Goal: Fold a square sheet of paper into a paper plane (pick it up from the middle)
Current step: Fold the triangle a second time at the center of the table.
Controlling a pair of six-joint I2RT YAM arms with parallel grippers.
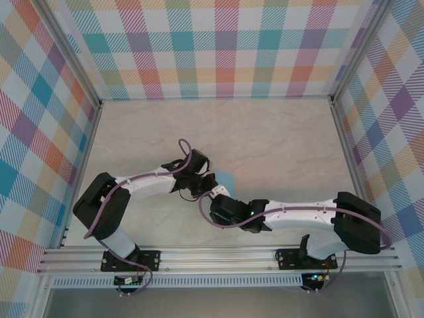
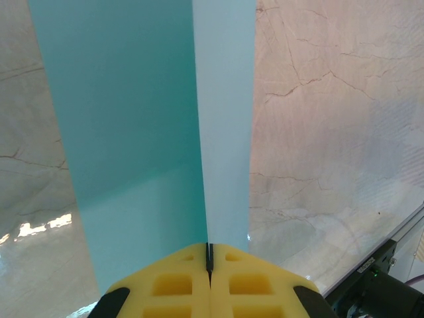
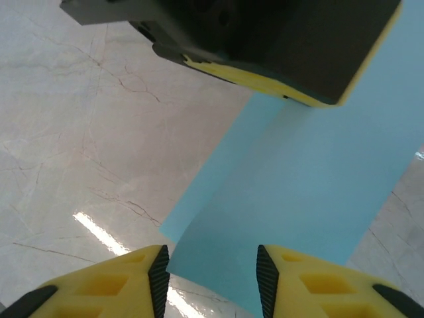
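Gleaming veined tabletop [image 2: 318, 132]; smooth creased paper [image 2: 132, 132]

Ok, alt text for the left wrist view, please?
The left gripper, its yellow fingers shut, pinches a light blue sheet of paper partway along its fold. The sheet runs away from the camera in two panels, one darker, one paler, meeting along a straight line. Behind it is a beige marbled table.
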